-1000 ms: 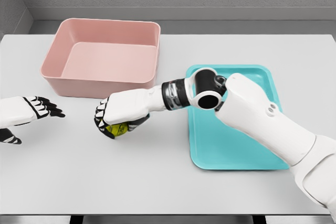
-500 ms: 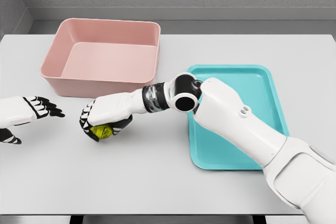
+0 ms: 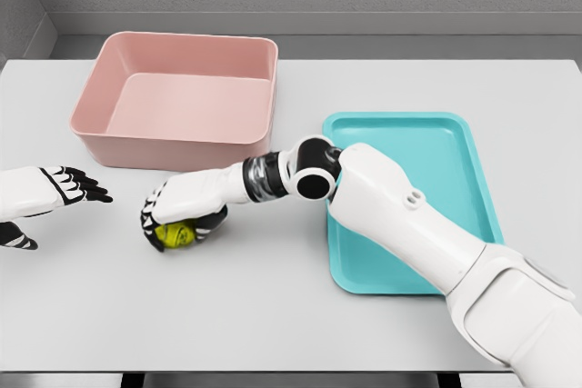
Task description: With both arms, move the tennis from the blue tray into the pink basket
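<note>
The tennis ball (image 3: 175, 234) is no longer in the blue tray (image 3: 455, 147), which lies bare at about 3 o'clock on the white table (image 3: 273, 315); the ball is seen on or just above the tabletop at about 8 o'clock from the picture's middle, in front of the pink basket (image 3: 177, 97) that stands at 11 o'clock. It is covered from above by the right hand (image 3: 182, 211), whose fingers are curled around it in a grasp, though whether the ball is resting on the table or lifted slightly cannot be told from this view. The left hand (image 3: 64, 188) is held at 9 o'clock with its fingers spread and nothing in them, well apart from the ball. The first part of the task is judged done: the ball has been carried out of the tray. A handover to the left hand and the drop into the basket are left. Compared with the earlier frames, the right hand and ball have been moved further left and lower, toward the left hand, which has stayed in place.
</note>
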You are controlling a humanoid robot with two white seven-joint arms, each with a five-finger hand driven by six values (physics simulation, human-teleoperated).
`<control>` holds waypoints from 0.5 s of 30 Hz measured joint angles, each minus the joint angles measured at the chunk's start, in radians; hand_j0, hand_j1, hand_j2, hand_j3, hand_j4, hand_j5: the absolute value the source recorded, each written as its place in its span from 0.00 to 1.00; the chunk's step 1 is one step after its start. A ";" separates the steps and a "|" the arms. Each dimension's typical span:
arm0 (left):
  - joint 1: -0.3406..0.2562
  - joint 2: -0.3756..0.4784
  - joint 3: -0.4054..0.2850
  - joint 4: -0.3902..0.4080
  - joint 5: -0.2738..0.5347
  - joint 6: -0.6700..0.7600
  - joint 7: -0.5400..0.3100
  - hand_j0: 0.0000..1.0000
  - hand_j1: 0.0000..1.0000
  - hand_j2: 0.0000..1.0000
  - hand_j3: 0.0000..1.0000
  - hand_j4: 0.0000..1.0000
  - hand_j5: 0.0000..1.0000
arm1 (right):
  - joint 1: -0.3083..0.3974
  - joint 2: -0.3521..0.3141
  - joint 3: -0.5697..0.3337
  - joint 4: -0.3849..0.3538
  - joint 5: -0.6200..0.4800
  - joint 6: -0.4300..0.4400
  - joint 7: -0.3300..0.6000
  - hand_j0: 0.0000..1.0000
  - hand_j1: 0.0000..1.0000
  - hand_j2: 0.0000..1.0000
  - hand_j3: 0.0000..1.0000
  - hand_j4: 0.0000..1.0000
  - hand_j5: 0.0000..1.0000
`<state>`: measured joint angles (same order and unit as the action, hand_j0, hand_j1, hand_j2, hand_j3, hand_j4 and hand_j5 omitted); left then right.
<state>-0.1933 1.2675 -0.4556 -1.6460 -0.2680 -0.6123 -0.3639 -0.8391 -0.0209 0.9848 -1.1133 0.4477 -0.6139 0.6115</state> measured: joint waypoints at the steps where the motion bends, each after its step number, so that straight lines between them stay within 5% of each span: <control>1: 0.000 0.000 0.000 0.000 0.000 0.000 0.000 1.00 1.00 1.00 1.00 1.00 1.00 | 0.000 0.001 -0.001 0.004 0.001 0.000 0.000 0.75 0.75 0.75 0.75 0.75 0.75; 5: 0.000 0.001 0.000 0.000 0.000 0.000 0.000 1.00 1.00 1.00 1.00 1.00 1.00 | 0.002 0.003 -0.005 0.010 0.004 0.000 0.000 0.89 0.89 0.89 0.89 0.89 0.89; 15: 0.000 0.002 0.000 0.000 0.001 0.000 0.000 1.00 1.00 1.00 1.00 1.00 1.00 | 0.002 -0.007 -0.053 -0.016 0.018 0.000 0.000 0.90 0.90 0.90 0.90 0.90 0.90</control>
<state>-0.1933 1.2698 -0.4558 -1.6461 -0.2667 -0.6123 -0.3639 -0.8376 -0.0282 0.9320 -1.1294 0.4658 -0.6138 0.6113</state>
